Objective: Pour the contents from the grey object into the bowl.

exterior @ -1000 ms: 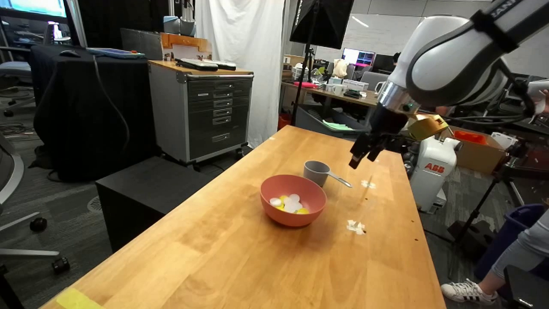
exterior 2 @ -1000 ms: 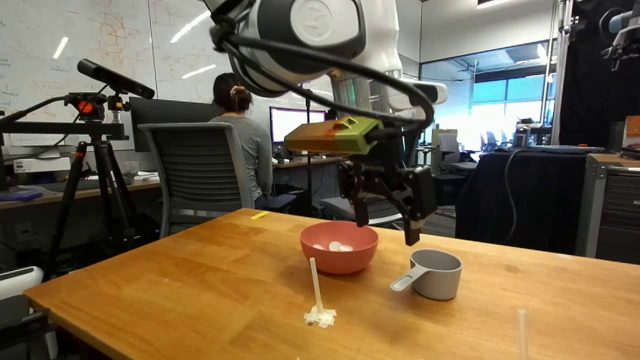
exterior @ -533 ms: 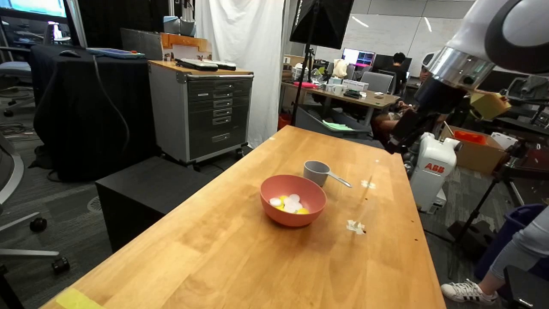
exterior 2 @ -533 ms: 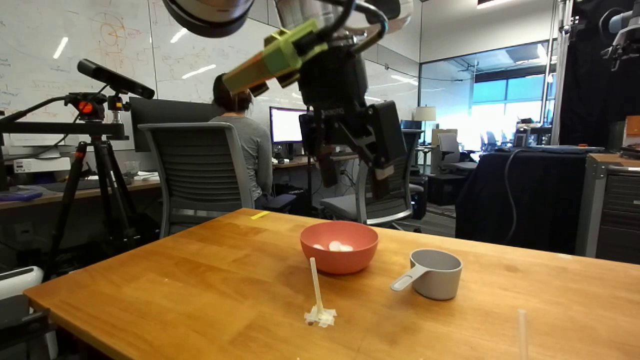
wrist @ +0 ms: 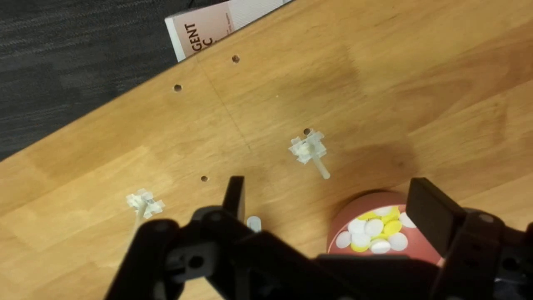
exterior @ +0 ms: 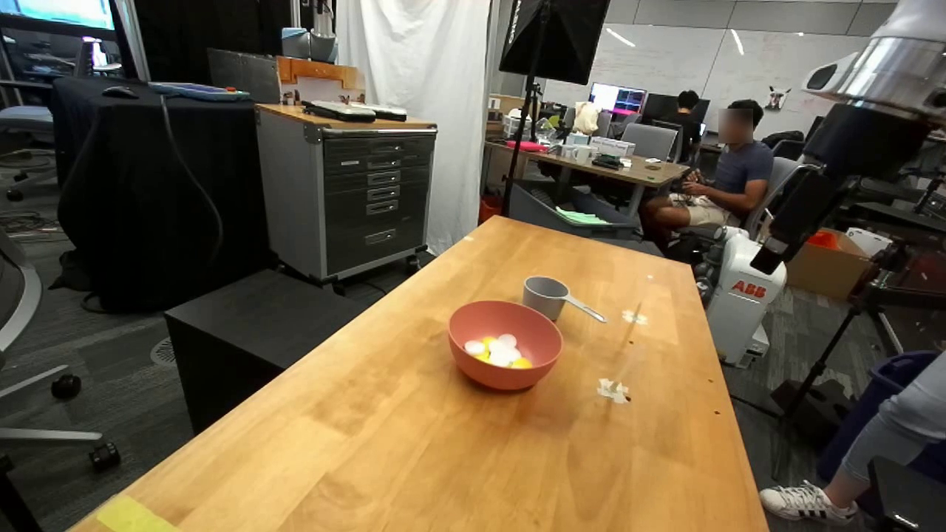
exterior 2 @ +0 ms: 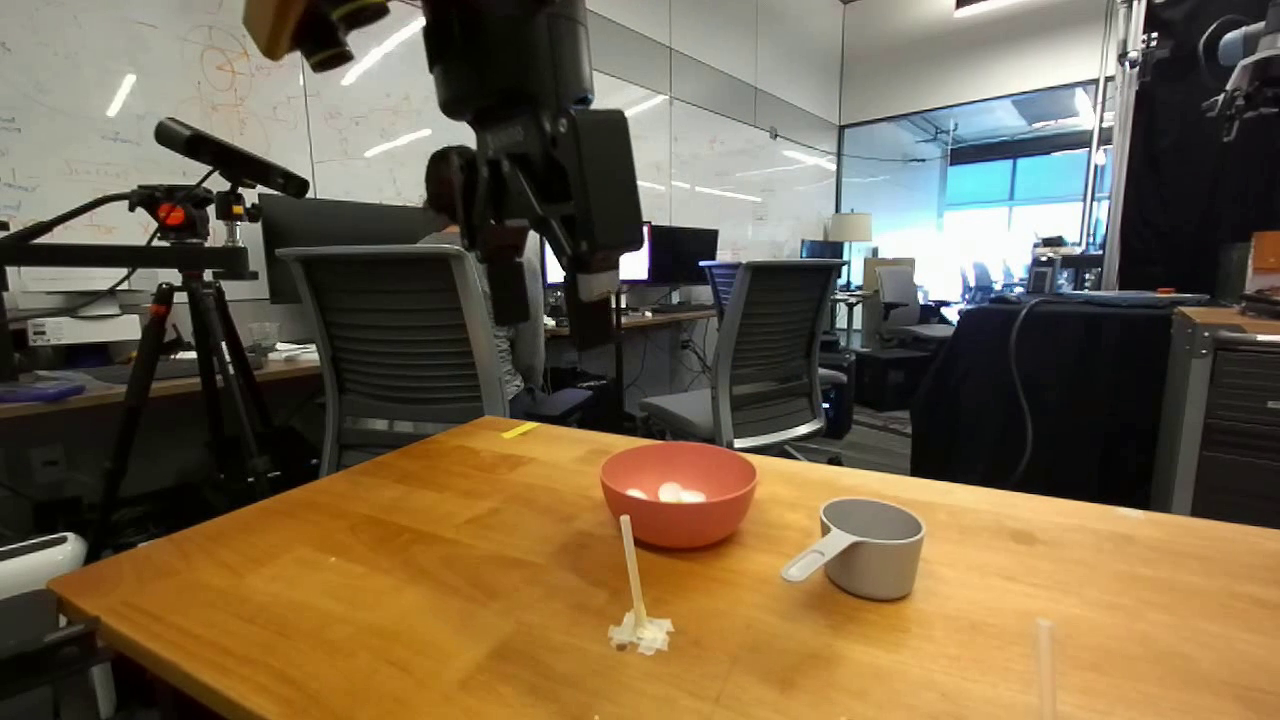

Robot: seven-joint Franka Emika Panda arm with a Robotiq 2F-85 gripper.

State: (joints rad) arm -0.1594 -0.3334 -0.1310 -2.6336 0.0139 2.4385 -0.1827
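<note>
Your black fingers point(exterior 2: 592, 318) hung in the air above the level of the worktop point(exterior 2: 380, 580), tips angled downward and spread wide, with a clear gap between them and well apart from the things below. On the wood, upright, stood the round pink-red bowl point(exterior 2: 680, 522). Inside it lay the contents, a small heap of white and yellow discs point(wrist: 374, 228), which you could make out best in the wrist view, where part of the bowl was hidden behind the fingers. The grey measuring cup point(exterior 2: 878, 562) stood upright just beside the bowl, a gap of bare wood showing between them in an exterior view. Its handle point(exterior 2: 828, 548) reached outward from the rim; the inner wall you could see was plain grey, and the bottom was out of sight. From the wrist you saw just the tip of that handle between your fingers. One thin pale rod point(exterior 2: 632, 570) rose from a patch of whitish tape point(exterior 2: 640, 633) on the worktop, and another rod point(exterior 2: 1045, 670) showed at the lower edge of an exterior view. Yellow tape point(exterior: 137, 515) marked a corner. Behind, you had a drawer cabinet point(exterior: 355, 222), a white machine lettered ABB point(exterior: 739, 318) and a seated man point(exterior: 741, 174), his face blurred.
</note>
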